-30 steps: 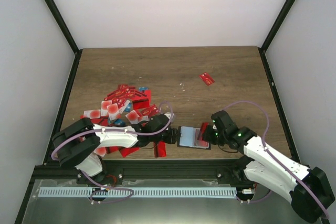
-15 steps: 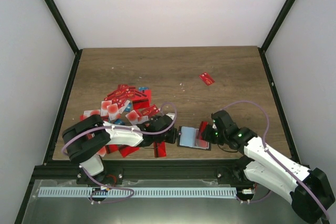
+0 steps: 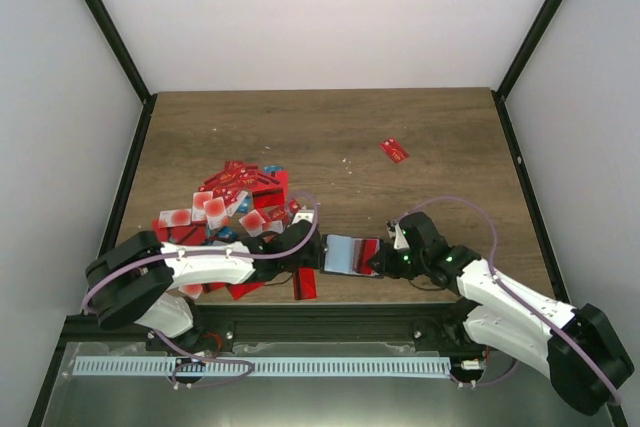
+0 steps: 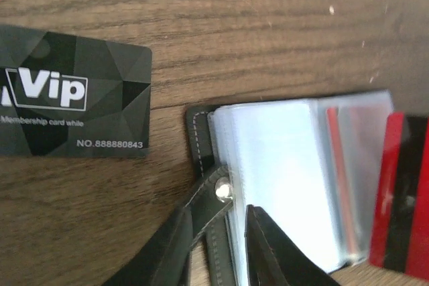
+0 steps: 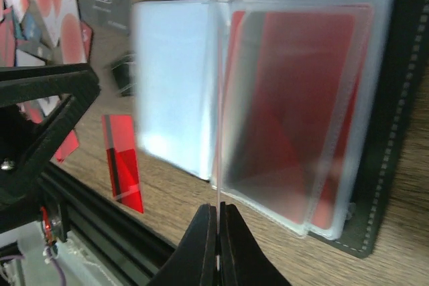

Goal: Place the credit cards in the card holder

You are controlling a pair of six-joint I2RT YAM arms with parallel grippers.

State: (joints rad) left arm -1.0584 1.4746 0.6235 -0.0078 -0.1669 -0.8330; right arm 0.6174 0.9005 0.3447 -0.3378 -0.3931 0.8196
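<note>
Sleeves [image 5: 174, 85] of limp, slick clear plastic likely need rim holds on the black folding card holder [image 3: 345, 255] at the wooden tabletop's [image 3: 330, 127] near edge: right end effector [image 5: 218, 212] pinches a red card, left end effector [image 4: 221, 222] stands narrow at its strap [image 4: 204, 207], grip unclear.

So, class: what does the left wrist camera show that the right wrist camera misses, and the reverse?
Left wrist only: the metal snap on the strap. Right wrist only: the shut right gripper pinching a red card, plus the heap of red-and-white cards. Both: the open card holder and the black Vip card.
</note>
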